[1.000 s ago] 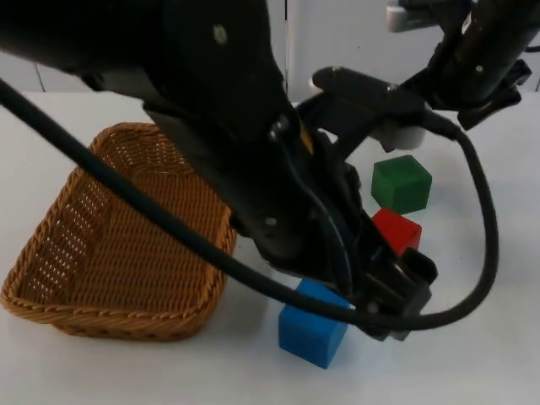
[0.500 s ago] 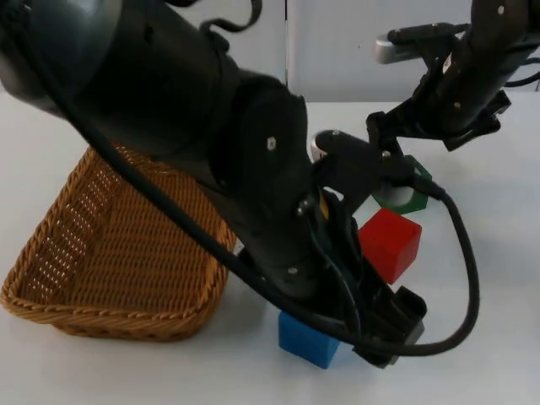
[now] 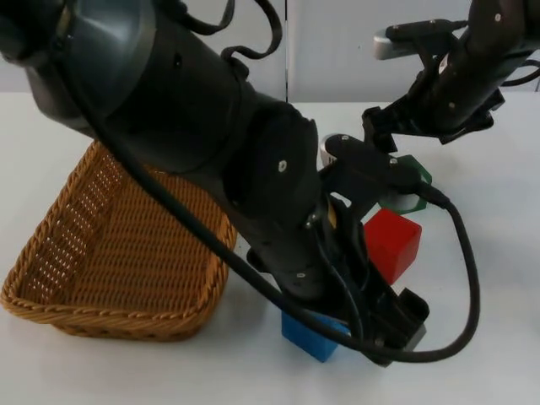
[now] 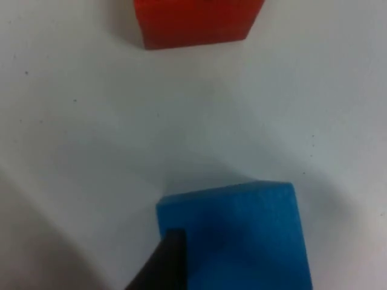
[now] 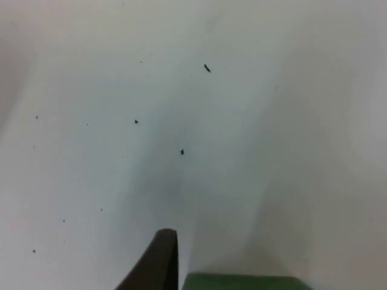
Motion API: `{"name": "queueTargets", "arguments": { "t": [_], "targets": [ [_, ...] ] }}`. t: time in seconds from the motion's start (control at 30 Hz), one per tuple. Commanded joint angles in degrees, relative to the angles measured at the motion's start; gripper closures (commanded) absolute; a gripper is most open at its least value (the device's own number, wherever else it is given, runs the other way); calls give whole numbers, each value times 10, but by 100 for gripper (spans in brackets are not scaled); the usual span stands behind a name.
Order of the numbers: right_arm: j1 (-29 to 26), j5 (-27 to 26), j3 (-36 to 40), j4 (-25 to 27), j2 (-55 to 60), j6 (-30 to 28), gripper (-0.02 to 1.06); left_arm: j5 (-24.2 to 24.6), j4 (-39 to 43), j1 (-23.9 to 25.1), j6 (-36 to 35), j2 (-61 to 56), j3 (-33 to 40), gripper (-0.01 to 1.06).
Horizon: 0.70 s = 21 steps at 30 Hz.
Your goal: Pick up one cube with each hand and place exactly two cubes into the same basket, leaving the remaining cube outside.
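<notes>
A blue cube (image 3: 310, 335) lies on the white table near the front, half covered by my left arm. My left gripper (image 3: 375, 331) is down right at it; in the left wrist view the blue cube (image 4: 242, 232) sits close up, with the red cube (image 4: 193, 21) beyond it. The red cube (image 3: 392, 240) rests just behind the blue one. A green cube (image 3: 416, 175) stands farther back, partly hidden. My right gripper (image 3: 392, 139) hangs just over its far side, and the green cube's edge (image 5: 242, 282) is close in the right wrist view.
A woven wicker basket (image 3: 51, 278) stands at the left with nothing in it; its right rim lies under my left arm. Bare table stretches to the right of the cubes and along the front edge.
My left arm has swung further over the centre and lowered onto the blue cube. The right arm has come down and left toward the green cube. The cubes have stayed put.
</notes>
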Motion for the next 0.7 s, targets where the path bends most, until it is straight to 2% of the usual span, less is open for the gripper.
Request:
{"name": "queueTargets", "arguments": {
  "t": [0.0,0.27,0.4,0.67],
  "targets": [
    [3,-7,-4,0,-1,2,-1,16,1,-3,-10,10,-5,0],
    [3,-6,-4,-2,-1,2,-1,33,45,-3,-30,1,-12,0],
    [3,-4,-4,-3,-1,2,-1,49,127,-3,-100,1,-12,0],
    [3,-5,-4,-3,-1,2,-1,48,148,-3,-110,1,-12,0]
  ]
}}
